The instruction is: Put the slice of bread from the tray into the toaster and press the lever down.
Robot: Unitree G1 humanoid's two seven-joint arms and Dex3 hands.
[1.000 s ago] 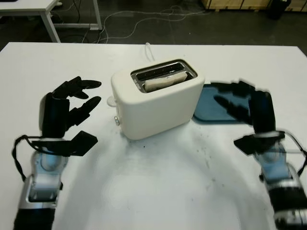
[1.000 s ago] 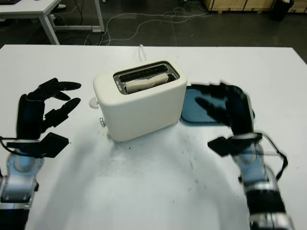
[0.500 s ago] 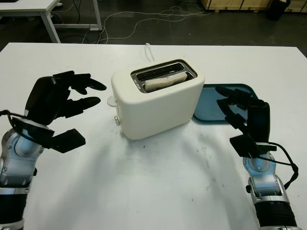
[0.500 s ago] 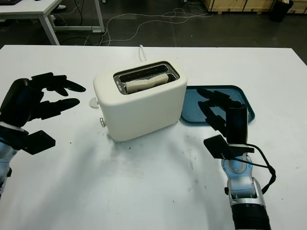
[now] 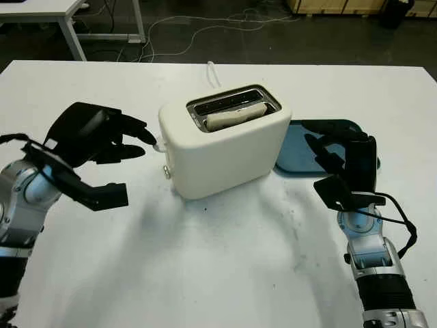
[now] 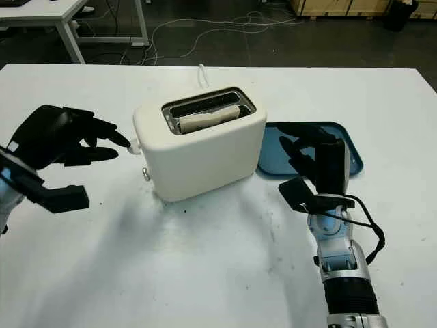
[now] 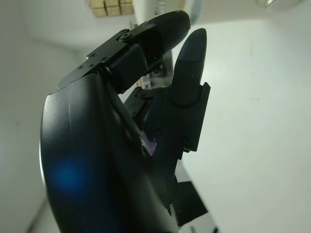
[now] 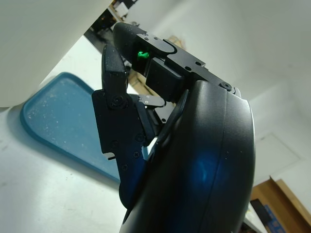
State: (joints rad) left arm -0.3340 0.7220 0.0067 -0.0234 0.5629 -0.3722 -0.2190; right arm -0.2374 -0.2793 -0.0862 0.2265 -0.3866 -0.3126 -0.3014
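One toaster (image 5: pixel 225 140), one bread slice (image 5: pixel 235 117), one tray (image 5: pixel 306 156), two hands.

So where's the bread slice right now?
The bread slice stands in the front slot of the white toaster at mid-table, with the blue tray on the toaster's right.

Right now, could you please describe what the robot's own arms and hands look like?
Both are alike: the left hand and the right hand are matte black, with blocky jointed fingers and a flat black thumb plate. Each sits on a silver-grey metal forearm with a bluish glint at the wrist, and thin black cables loop beside each wrist. A small green light glows on one of the right hand's fingers.
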